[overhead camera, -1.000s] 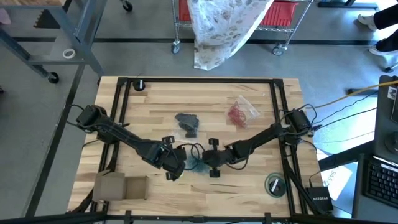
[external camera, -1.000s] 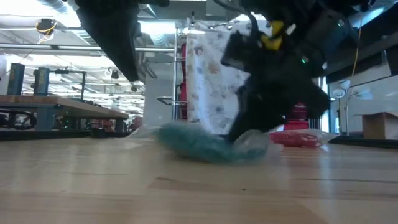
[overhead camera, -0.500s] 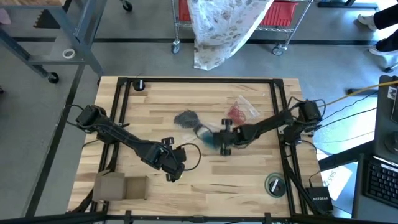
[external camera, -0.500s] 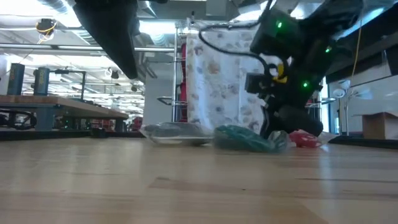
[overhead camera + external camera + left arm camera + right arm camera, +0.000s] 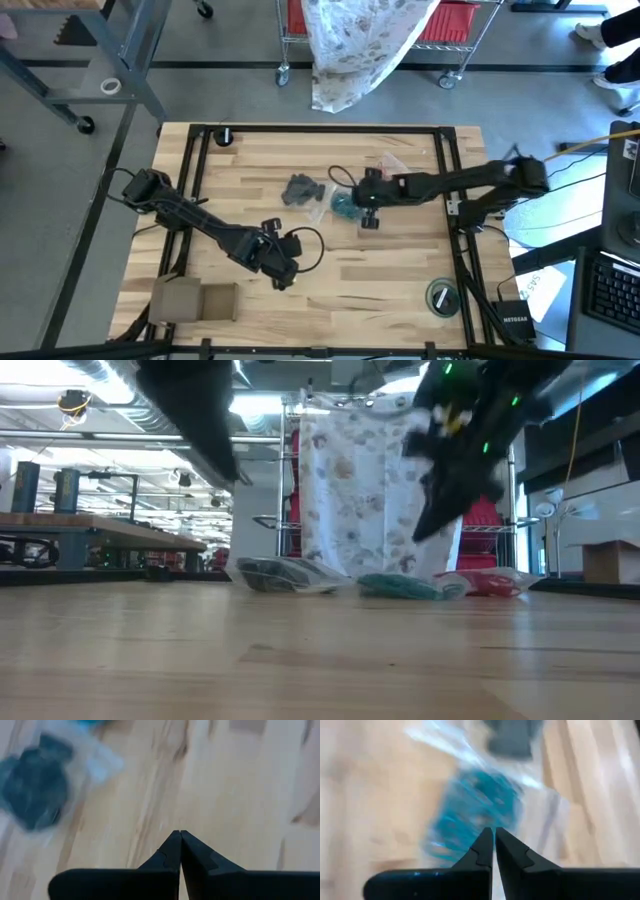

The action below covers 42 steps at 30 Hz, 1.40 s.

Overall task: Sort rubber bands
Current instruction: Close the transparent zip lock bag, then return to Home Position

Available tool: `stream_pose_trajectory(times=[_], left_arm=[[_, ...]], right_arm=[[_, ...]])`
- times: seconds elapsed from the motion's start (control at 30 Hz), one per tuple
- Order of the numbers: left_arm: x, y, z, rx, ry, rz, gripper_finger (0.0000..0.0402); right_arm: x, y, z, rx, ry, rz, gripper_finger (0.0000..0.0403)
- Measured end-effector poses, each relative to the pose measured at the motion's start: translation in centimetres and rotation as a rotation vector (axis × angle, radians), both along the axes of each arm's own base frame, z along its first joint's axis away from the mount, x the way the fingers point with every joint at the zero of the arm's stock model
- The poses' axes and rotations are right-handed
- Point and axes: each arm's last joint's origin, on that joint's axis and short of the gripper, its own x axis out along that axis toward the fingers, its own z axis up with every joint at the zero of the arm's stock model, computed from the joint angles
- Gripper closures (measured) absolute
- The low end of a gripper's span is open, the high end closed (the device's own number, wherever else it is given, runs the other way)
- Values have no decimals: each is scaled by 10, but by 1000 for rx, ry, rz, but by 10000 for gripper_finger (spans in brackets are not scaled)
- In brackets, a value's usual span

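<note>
The teal rubber bands [image 5: 343,207], in a clear bag [image 5: 540,815], lie on the table [image 5: 400,270] just ahead of the right gripper [image 5: 362,203], whose fingers are together and empty. The left gripper [image 5: 283,268], well apart, is also closed, holding nothing.

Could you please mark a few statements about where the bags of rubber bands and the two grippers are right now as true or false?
1. The teal bag lies between the dark grey bag and the red bag. True.
2. The right gripper is wide open. False: it is shut, above the teal bag.
3. The left gripper holds the dark grey bag. False: it is shut on nothing, over bare table.
4. The cardboard box sits at the table's near left corner. True.
</note>
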Motion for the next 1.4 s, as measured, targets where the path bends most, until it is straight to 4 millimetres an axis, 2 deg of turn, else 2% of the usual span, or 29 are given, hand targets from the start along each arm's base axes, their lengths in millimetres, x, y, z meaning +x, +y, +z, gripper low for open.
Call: stream_pose_trajectory(times=[0.13,0.2,0.3,0.4,0.53,0.6,0.73,0.83,0.93,1.03,1.13,1.2,1.27,1.4], left_arm=[[13,-1,5,-3,-97,-90,400],[23,7,9,-11,-130,-165,400],[38,31,19,-34,-193,-251,400],[37,61,33,-1,-238,-259,400],[11,98,44,-27,-359,-236,400],[-9,114,43,-32,-428,-212,400],[-50,135,42,-1,-600,-164,400],[-76,143,38,28,-696,-128,400],[-96,150,29,112,-678,-56,400],[-110,152,29,98,-717,-6,400],[-118,152,14,72,-694,1,400],[-122,152,1,69,-700,3,400],[-128,153,-4,62,-785,23,400],[-146,154,-23,41,-862,54,400]], right_arm=[[-9,16,26,129,-124,40,388],[-10,22,35,145,-185,70,388],[-9,22,48,151,-281,89,388],[-16,18,55,137,-304,96,388],[-39,11,56,176,-354,104,388],[-55,7,53,188,-382,100,388],[-81,2,54,207,-552,57,388],[-99,-1,57,194,-628,40,388],[-111,0,59,166,-657,17,388],[-117,1,65,183,-699,6,388],[-120,1,67,193,-712,16,388],[-122,2,64,198,-703,22,388],[-125,3,58,211,-714,40,388],[-140,5,45,243,-754,29,388]])
